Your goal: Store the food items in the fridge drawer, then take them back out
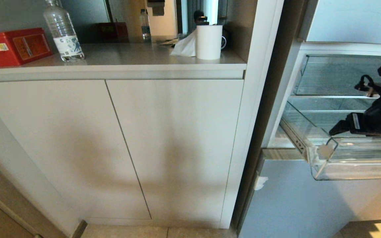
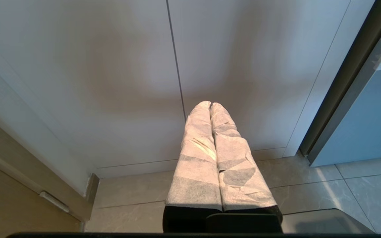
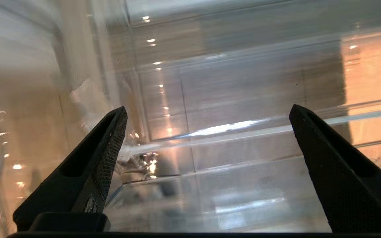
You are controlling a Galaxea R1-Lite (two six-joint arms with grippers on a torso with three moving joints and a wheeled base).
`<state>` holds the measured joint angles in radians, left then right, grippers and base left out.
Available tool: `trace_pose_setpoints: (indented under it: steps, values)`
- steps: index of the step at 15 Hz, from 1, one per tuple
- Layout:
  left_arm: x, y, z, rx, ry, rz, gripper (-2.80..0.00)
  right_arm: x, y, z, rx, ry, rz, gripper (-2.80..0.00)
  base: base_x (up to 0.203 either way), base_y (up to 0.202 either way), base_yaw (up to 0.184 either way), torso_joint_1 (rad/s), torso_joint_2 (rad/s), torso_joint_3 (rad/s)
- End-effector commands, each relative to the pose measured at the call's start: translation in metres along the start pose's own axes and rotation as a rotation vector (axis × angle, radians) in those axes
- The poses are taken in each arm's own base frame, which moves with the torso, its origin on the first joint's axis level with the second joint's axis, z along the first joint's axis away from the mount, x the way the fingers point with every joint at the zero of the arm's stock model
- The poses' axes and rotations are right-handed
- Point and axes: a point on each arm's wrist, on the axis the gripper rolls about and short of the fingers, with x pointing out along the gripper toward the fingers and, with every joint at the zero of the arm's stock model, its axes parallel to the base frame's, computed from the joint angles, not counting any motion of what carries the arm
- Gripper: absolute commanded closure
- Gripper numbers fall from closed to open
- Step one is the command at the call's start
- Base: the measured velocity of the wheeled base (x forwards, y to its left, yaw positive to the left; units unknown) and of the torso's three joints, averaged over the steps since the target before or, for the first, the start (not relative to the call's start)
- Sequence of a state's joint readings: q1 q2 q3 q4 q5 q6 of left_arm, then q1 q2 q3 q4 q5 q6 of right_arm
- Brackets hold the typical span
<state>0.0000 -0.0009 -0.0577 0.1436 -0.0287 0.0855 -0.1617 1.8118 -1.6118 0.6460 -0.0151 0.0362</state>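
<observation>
**Plainly, the drawer is out, but no food shows**

Starting at the left of the head view, a red box [image 1: 13,46] and a water bottle [image 1: 63,31] stand on the counter [image 1: 127,58] of the white cabinet [image 1: 111,145], with a paper towel roll [image 1: 209,42] further along. None of these belongs to the job.

The left gripper [image 2: 210,105] is held out nearly level towards the cabinet doors, well away from the floor tiles, its cloth-wrapped fingers [image 2: 198,148] pressed together on nothing. It looks parked.

Further right stands the fridge [image 1: 296,205], its middle compartment open. The fridge drawer [image 1: 352,165] is pulled out over the lower door panel, its clear front lip towards the robot. The right gripper [image 3: 207,114] reaches in over it from the right edge of the head view (only its dark body shows there). In the right wrist view its black fingers [image 3: 107,148] are spread wide with nothing between them, over the drawer's clear floor and wall.

The food items appear in none of the views, neither in the visible part of the drawer nor on the counter, so I cannot tell where they are. Opening the drawer seems done. Whether the empty gripper is between storing and retrieving cannot be settled from here; at the least, closing the drawer is left.
</observation>
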Motion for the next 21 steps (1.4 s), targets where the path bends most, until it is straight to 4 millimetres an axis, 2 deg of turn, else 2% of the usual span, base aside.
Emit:
trace_pose_setpoints:
  steps: [1,3,4,8,11,12,14,15,17,18,21]
  values:
    - [0.0,0.0,0.0,0.001,0.0,0.0,0.0,-0.032,-0.001,-0.006,-0.003,-0.006,0.003,-2.8,0.0,0.0,0.0,0.0,0.0,0.0]
    - [0.0,0.0,0.0,0.0,-0.001,0.0,0.0,-0.055,-0.003,-0.017,0.0,-0.009,0.012,-2.8,0.0,0.0,0.0,0.0,0.0,0.0]
    - [0.0,0.0,0.0,0.0,0.001,0.0,0.0,-0.06,-0.004,-0.022,0.004,-0.004,0.016,-2.8,0.0,0.0,0.0,0.0,0.0,0.0]
    - [0.0,0.0,0.0,0.002,0.001,0.0,0.0,-0.062,-0.006,-0.022,0.024,-0.018,0.041,-2.8,0.0,0.0,0.0,0.0,0.0,0.0]
    - [0.0,0.0,0.0,0.002,-0.001,0.0,0.0,-0.094,-0.005,-0.029,0.035,-0.121,0.099,-2.8,0.0,0.0,0.0,0.0,0.0,0.0]
    - [0.0,0.0,0.0,0.0,-0.001,0.0,0.0,-0.109,-0.005,-0.036,0.035,-0.152,0.105,0.0,0.0,0.0,0.0,0.0,0.0,0.0]
    - [0.0,0.0,0.0,0.0,0.001,0.0,0.0,-0.128,-0.005,-0.049,0.034,-0.185,0.113,0.0,0.0,0.0,0.0,0.0,0.0,0.0]
    - [0.0,0.0,0.0,0.0,-0.001,0.0,0.0,-0.15,-0.005,-0.062,0.031,-0.234,0.115,0.0,0.0,0.0,0.0,0.0,0.0,0.0]
    - [0.0,0.0,0.0,0.0,0.0,0.0,0.0,-0.185,-0.006,-0.098,0.026,-0.314,0.12,0.0,0.0,0.0,0.0,0.0,0.0,0.0]
    - [0.0,0.0,0.0,0.0,0.0,0.0,0.0,-0.195,-0.007,-0.121,0.025,-0.344,0.12,0.0,0.0,0.0,0.0,0.0,0.0,0.0]
    - [0.0,0.0,0.0,0.0,-0.001,0.0,0.0,-0.186,-0.008,-0.183,0.015,-0.417,0.118,0.0,0.0,0.0,0.0,0.0,0.0,0.0]
